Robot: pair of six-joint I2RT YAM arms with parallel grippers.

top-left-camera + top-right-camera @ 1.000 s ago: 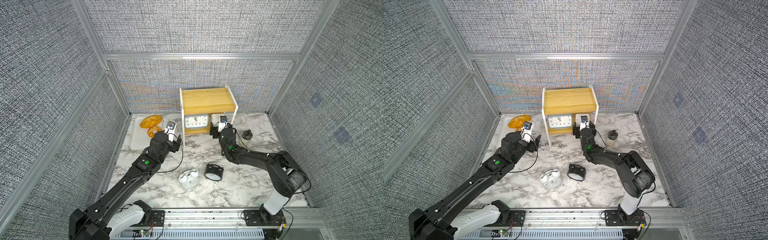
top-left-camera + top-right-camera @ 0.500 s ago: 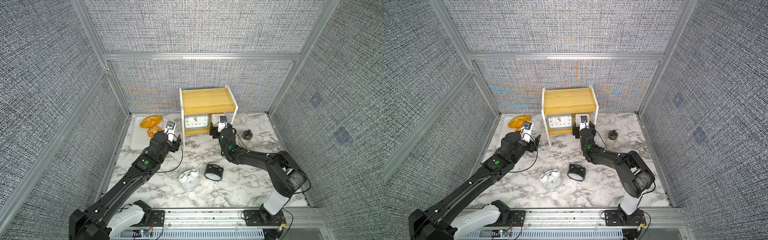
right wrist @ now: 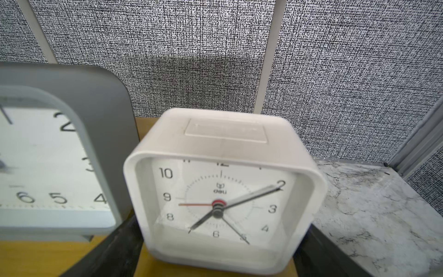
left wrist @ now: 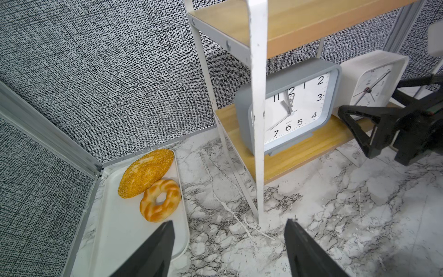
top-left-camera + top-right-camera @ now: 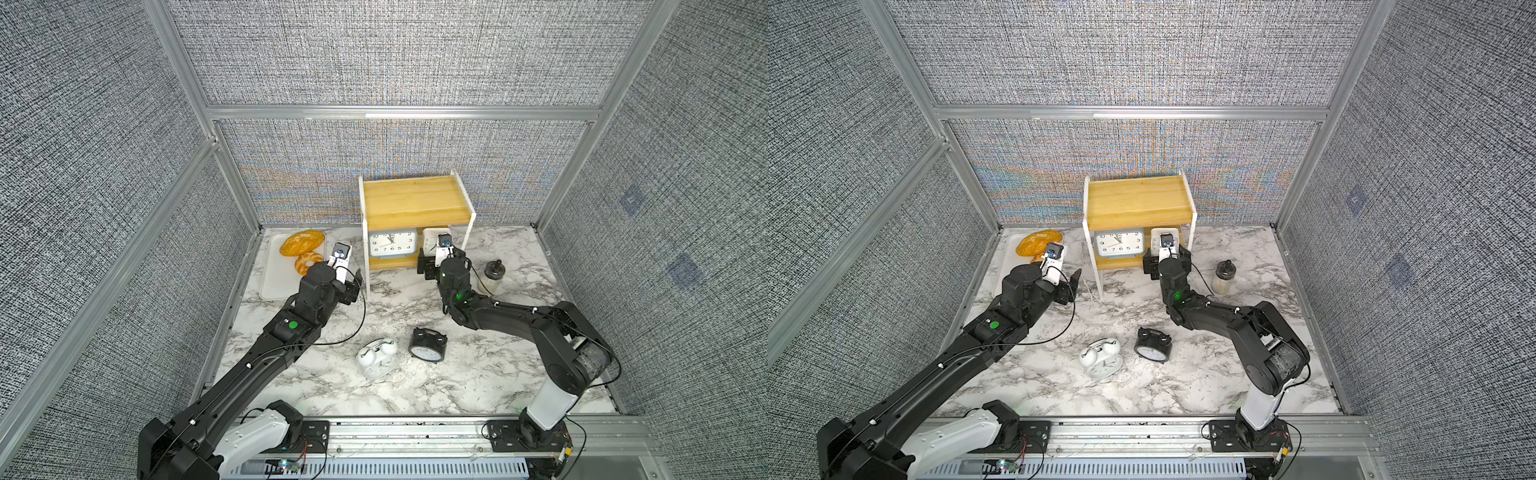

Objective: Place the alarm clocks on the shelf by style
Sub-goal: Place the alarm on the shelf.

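On the lower board of the shelf (image 5: 411, 199) stand 2 boxy clocks: the grey-blue clock (image 5: 392, 243) and, just beside it, the small white square clock (image 3: 223, 191). The right gripper (image 3: 220, 239) straddles the white one with its jaws spread beside it, which reads as the release step. The left gripper (image 4: 229, 221) hangs wide and empty near the shelf's front leg. The white twin-bell clock (image 5: 377, 357) and black twin-bell clock (image 5: 428, 345) lie on the table (image 5: 478, 374), well apart from the shelf. The next move probably calls for backing straight out without nudging the clock, then fetching a round one for the bare top board.
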